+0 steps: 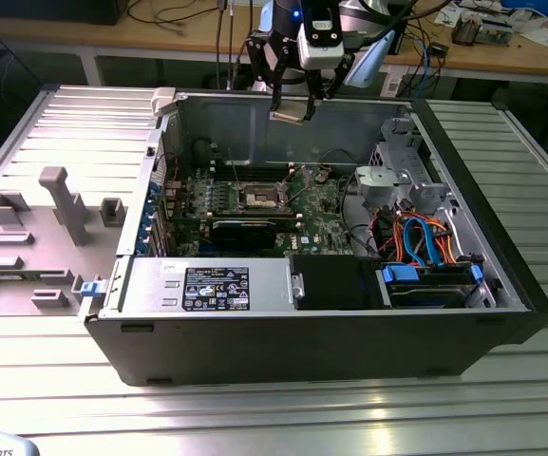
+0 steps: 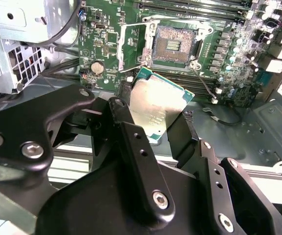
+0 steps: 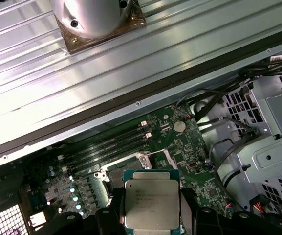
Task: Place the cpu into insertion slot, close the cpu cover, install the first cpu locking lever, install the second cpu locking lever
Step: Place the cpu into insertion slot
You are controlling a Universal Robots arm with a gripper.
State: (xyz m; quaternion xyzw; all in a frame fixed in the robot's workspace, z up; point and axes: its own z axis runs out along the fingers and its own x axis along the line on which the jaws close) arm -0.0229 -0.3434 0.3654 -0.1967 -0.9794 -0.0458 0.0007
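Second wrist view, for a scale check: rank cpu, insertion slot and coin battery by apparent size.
1. cpu, though nearness to the camera inflates it.
2. insertion slot.
3. coin battery.

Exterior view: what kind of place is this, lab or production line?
Probably a robotics lab bench: an open computer case lies on a ribbed metal table, a grey fixture tray beside it, a cable-strewn wooden workbench behind. The gripper holds the cpu.

I work in a lab or workshop. A big open black computer case (image 1: 321, 342) lies on my ribbed silver metal bench (image 1: 255, 418). Behind it, a long wooden bench (image 1: 501, 59) carries loose black cables (image 1: 171, 14).
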